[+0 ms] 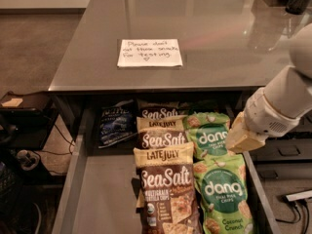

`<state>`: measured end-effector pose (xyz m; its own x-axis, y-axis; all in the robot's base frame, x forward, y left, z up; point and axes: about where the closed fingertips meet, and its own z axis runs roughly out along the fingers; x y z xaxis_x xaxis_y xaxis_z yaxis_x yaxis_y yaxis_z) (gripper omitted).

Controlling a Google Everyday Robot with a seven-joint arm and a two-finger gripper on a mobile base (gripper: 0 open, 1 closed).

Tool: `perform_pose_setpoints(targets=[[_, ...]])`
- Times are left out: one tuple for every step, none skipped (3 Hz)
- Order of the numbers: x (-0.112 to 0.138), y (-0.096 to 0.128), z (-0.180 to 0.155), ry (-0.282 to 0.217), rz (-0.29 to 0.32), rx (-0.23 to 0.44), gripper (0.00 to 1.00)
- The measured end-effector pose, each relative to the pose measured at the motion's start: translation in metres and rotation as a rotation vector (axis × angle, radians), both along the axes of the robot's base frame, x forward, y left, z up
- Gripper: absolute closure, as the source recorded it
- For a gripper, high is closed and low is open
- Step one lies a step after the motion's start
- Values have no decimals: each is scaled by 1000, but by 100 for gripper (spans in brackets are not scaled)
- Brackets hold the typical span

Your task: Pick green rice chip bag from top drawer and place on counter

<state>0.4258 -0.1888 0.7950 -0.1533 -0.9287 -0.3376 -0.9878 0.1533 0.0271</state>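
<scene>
From my remote station I see the top drawer (97,194) open below the counter (219,43), a glossy grey slab carrying a white handwritten note (149,52). On the drawer's right side two bright green pouches lie flat in a column. The near green rice chip bag (224,194) shows its white "dang" logo face up, and the far green rice chip bag (210,134) lies just behind it, their ends overlapping. A column of brown Sea Salt bags (163,184) touches them on the left, and a dark blue bag (116,125) lies at the back left. The gripper (242,139), a tan block at the end of the white arm (287,96), hangs over the drawer's right wall, just beside where the two green pouches meet. I cannot tell whether it is spread or pressed together, and I see nothing held in it. I judge this to be the rise away from the pouches. To grasp one well, I would shift inward off the wall, centre over one green pouch only, and descend gently. I would pinch a raised fold clear of the overlap and of the brown neighbour. Then I would lift straight up above the drawer walls before swinging toward the counter.
</scene>
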Motion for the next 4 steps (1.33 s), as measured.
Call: perform_pose_setpoints(targets=[[4,-17,46,-44,-91,135,81],[16,-23,88,-125,-175,248,57],[27,-19,101,-204,-204,304,34],[31,-7,93,-260,-190,342,11]])
